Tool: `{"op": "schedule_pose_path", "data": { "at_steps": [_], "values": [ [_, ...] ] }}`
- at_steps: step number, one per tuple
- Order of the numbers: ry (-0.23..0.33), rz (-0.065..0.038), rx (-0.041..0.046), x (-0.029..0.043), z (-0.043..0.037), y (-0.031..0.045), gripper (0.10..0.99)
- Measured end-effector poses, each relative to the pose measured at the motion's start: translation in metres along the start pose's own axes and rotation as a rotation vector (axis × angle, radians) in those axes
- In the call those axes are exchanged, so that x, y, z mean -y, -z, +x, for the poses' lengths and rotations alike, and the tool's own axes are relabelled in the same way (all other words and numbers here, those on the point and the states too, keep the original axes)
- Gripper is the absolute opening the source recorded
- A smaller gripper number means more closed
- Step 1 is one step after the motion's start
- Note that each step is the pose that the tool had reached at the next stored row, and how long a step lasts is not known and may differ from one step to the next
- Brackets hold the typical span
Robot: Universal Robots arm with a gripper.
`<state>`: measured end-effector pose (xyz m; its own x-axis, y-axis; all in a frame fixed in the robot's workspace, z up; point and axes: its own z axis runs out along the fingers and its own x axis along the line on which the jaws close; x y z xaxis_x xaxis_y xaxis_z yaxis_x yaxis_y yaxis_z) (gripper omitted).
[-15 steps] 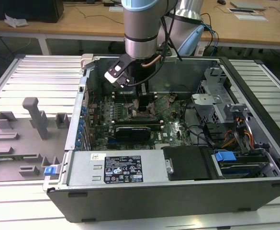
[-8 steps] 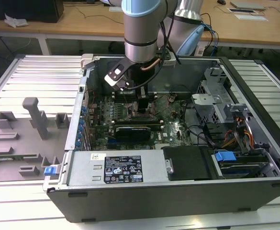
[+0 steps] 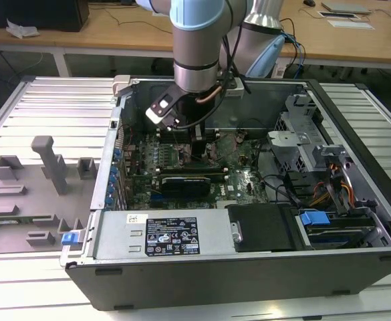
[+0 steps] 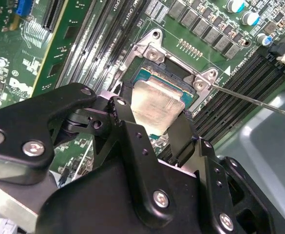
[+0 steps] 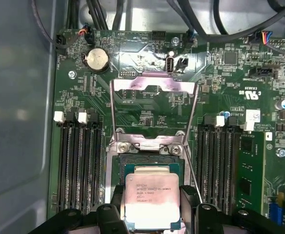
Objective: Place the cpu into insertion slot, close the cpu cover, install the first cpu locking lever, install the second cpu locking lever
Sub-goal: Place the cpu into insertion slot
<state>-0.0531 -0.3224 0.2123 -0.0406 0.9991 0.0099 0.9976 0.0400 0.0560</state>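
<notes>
Gripper [image 5: 153,204] pinching the cpu [image 5: 152,197], black fingers [image 5: 117,204] tight against two opposite edges in both wrist views. Silvery face up, level, right over the insertion slot [image 5: 152,162]; impossible to tell whether seated or just above it. Dark socket frame peeking out past the chip's edge farthest from the gripper. Cpu cover [image 5: 154,84] swung open, away from the socket, hinged on the side opposite the gripper. Thin wire locking lever [image 4: 252,101] running out from one hinge corner. Long black memory slots [image 5: 79,161] flanking the socket on both sides. Round coin battery [image 5: 97,59] beyond the cover on the green motherboard [image 5: 220,87]. Arm [image 3: 195,60] reaching down from the upper middle of the exterior view into the open computer case [image 3: 248,267]. Grey moulded holders [image 3: 45,150] outside the case, at the exterior view's left.
</notes>
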Motion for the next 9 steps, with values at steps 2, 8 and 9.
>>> {"op": "schedule_pose_path", "data": {
  "at_steps": [2, 8, 9],
  "values": [
    [-0.006, 0.001, 0.0003, 0.0000, 0.0004, -0.0016, 0.537],
    [-0.018, 0.002, 0.0011, 0.0002, 0.0010, -0.0037, 0.537],
    [-0.018, 0.002, 0.0025, 0.0002, 0.0010, -0.0042, 0.537]
  ]
}}
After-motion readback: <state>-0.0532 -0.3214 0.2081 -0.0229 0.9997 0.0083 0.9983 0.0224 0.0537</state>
